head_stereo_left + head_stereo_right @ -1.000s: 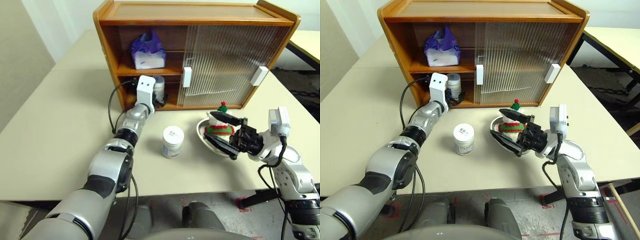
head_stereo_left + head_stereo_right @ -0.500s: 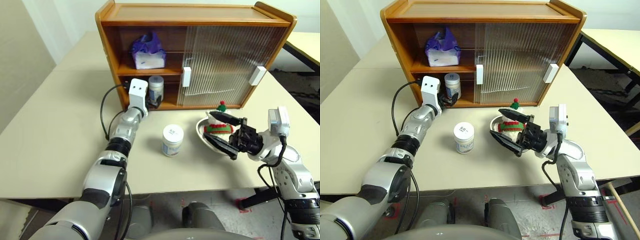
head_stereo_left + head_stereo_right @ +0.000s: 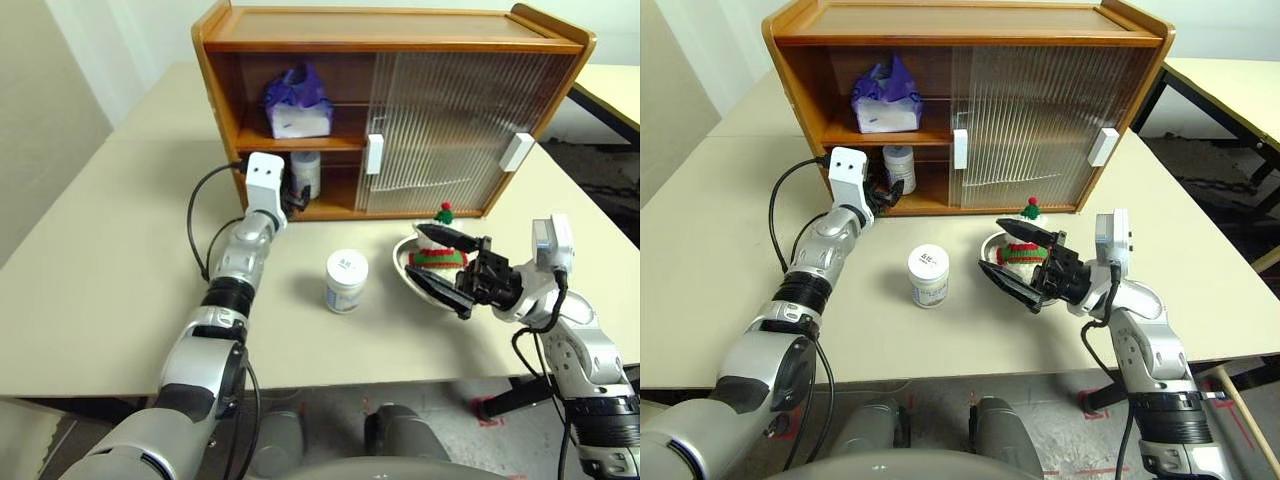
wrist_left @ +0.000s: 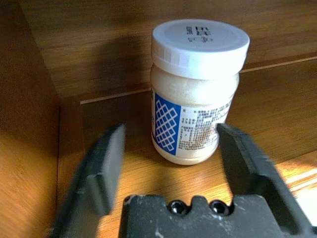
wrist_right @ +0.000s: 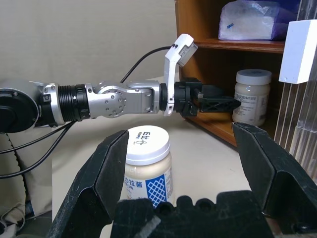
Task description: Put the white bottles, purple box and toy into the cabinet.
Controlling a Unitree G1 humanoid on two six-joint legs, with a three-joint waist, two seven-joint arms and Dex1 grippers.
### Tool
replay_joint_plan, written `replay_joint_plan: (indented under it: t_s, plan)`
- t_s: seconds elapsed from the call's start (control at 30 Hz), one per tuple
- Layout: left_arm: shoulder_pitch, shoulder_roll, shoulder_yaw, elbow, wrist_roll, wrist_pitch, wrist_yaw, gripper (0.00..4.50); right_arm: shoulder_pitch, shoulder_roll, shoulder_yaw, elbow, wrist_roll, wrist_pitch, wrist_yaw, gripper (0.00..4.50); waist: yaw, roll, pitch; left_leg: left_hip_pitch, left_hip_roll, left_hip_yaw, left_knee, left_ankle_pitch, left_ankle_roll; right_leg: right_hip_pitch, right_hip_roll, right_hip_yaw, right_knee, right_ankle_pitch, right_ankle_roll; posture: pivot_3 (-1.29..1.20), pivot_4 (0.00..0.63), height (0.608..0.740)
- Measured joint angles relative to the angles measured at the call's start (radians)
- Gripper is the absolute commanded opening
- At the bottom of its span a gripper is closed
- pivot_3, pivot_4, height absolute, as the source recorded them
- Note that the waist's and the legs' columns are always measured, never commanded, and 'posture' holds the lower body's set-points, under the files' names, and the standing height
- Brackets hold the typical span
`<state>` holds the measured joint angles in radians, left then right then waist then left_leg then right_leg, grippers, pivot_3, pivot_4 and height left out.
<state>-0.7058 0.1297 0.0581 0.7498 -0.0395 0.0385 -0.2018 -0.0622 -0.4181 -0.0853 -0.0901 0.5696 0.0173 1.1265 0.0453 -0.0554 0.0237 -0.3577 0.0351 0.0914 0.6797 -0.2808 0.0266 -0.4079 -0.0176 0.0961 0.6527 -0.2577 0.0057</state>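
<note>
Nearest the robot, the right gripper (image 3: pixel 1025 265) hangs above the table (image 3: pixel 90 290) with its two black fingers spread wide and nothing between them, just in front of a white bowl (image 3: pixel 412 272). The toy (image 3: pixel 437 247), a white plush bear in a red-and-green sweater and hat, sits in that bowl, right behind the spread fingers. A little to the left of the bowl, one white bottle (image 3: pixel 346 282) stands upright on the bare tabletop, apart from both grippers; in the right wrist view it shows between the right gripper's fingers, but they are not touching it. Farther back, the left arm reaches to the open left side of the cabinet (image 3: pixel 400 28), and the left gripper (image 4: pixel 168 148) sits at the mouth of the lower compartment with its fingers released and wide apart. The second white bottle (image 4: pixel 197 89) stands upright on the cabinet floor just beyond those fingertips, free of them, near the back wall. On the inner shelf above it rests the purple box (image 3: pixel 296 104), a soft tissue pack with a tufted purple top. To the right of the open section, the two ribbed sliding doors (image 3: pixel 455 125) with white block handles (image 3: pixel 374 154) cover the rest of the cabinet front.
</note>
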Motion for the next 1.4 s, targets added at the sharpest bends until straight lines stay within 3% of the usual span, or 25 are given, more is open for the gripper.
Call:
replay_joint_plan:
  t_s: [0.2,0.27,0.63,1.4]
  plan:
    - [0.053,-0.017,0.001,-0.074,0.000,0.032,0.017,4.48,-0.001,0.005,0.008,0.011,-0.003,-0.004,0.002,4.50,0.001,0.000,0.000,0.000,0.002,0.000,0.000,0.000,0.000,0.000,0.000,0.000,0.000,0.000,0.000,0.11,0.000,0.740]
    - [0.053,-0.017,0.003,-0.083,-0.001,0.032,0.030,4.11,-0.001,0.008,0.015,0.011,-0.004,-0.007,0.002,4.50,0.001,0.000,0.000,0.000,0.002,0.000,0.000,0.000,0.000,0.000,0.000,0.000,0.000,0.000,0.000,0.11,0.000,0.740]
    - [-0.026,-0.040,0.025,0.014,-0.001,-0.001,0.122,0.01,0.001,0.005,0.030,0.011,-0.011,-0.018,0.001,4.50,0.000,0.000,0.000,0.000,0.000,0.000,0.000,0.000,0.000,0.000,0.000,0.000,0.000,0.000,0.000,0.09,0.000,0.740]
    - [-0.121,-0.104,0.119,0.221,-0.057,-0.088,0.200,0.01,0.002,0.000,0.030,0.011,-0.014,-0.023,-0.011,4.50,-0.003,-0.001,0.000,0.000,-0.002,0.000,0.000,-0.002,-0.003,0.000,0.000,0.000,-0.001,0.000,0.002,0.08,0.000,0.740]
